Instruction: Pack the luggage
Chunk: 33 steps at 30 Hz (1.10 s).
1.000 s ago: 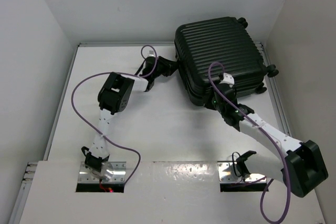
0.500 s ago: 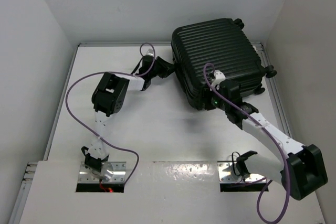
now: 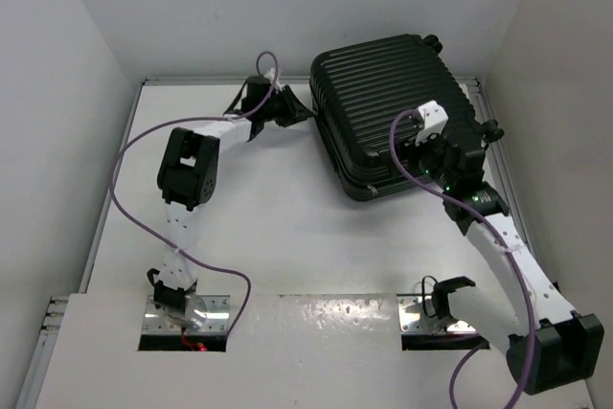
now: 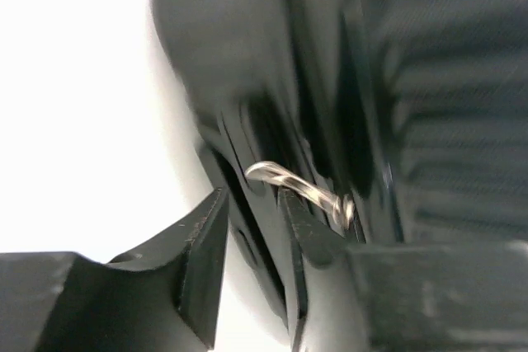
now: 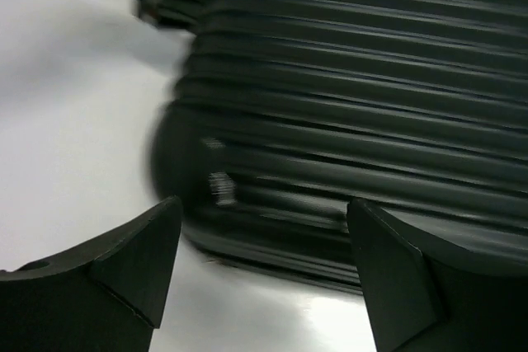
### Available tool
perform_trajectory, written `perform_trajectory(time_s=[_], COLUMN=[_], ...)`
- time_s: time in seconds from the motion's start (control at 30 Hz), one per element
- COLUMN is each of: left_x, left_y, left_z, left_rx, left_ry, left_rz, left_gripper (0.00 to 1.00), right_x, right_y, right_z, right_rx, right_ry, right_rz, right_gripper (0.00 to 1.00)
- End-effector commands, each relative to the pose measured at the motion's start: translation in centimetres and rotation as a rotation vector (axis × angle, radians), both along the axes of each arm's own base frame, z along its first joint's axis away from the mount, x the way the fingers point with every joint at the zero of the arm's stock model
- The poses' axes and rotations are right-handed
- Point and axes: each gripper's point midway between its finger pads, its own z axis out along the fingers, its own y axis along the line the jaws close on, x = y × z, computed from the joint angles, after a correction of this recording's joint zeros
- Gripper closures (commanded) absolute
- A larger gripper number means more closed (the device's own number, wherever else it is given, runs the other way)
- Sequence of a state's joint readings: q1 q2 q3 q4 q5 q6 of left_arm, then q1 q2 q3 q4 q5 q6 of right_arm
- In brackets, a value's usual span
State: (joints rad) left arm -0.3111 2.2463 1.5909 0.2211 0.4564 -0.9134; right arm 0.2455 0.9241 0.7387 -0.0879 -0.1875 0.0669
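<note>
As luggage looks heavy, stiff, slick, best hold: zip pull, 9 o'clock edge. Left gripper nearly closed there, hold unclear; right gripper wide, empty.

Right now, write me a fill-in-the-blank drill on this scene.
The large black ribbed hard-shell suitcase lies with its shell ___. The right gripper is over the ribs with its jaws ___. The silver metal zipper pull shows in the ___ wrist view.
Missing words: closed; open; left.
</note>
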Motion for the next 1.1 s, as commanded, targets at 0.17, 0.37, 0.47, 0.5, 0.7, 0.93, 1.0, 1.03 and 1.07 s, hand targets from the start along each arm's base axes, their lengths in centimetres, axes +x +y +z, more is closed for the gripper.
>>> perform_trajectory(time_s=[0.17,0.37,0.47,0.5,0.7,0.93,1.0,1.03,1.07], left_x=[6.1,3.6,0.7,-0.2,-6.5,-11.9,-14.0,-14.7,-15.8], left_y=[9.4,12.4,13.1,13.3,13.9,13.9,13.8,13.6,13.3], left_z=[3.7,7.0,5.8,7.4,5.0,5.0,4.9,4.8,4.2], left_rx=[0.283,0.430,0.480,0.487,0.545,0.622,0.610,0.606,0.601], left_ry=[-0.253,-0.390,-0.392,-0.430,-0.390,-0.422,-0.438,-0.451,-0.464], left_rz=[0.062,0.059,0.027,0.029,-0.012,-0.113,-0.150,-0.171,-0.219], left_gripper=[0.33,0.00,0.00,0.00,0.00,0.00,0.00,0.00,0.00], right_x=[5.1,7.3,8.0,8.5,10.8,13.5,13.5,13.3,13.8], right_y=[-11.7,-22.1,-26.7,-27.5,-31.4,-30.7,-28.9,-27.3,-25.5], right_z=[0.5,1.5,3.6,3.0,4.0,-2.0,-3.9,-5.9,-5.6], right_rx=[-0.187,-0.094,-0.045,-0.047,-0.196,-0.329,-0.358,-0.342,-0.313], right_ry=[-0.032,-0.081,-0.194,-0.187,-0.330,-0.102,-0.011,0.065,0.069], right_rz=[-0.310,-0.691,-0.818,-0.831,-0.861,-0.762,-0.675,-0.588,-0.520], right_gripper=[0.16,0.16,0.19,0.20,0.23,0.31,0.44,0.47,0.52])
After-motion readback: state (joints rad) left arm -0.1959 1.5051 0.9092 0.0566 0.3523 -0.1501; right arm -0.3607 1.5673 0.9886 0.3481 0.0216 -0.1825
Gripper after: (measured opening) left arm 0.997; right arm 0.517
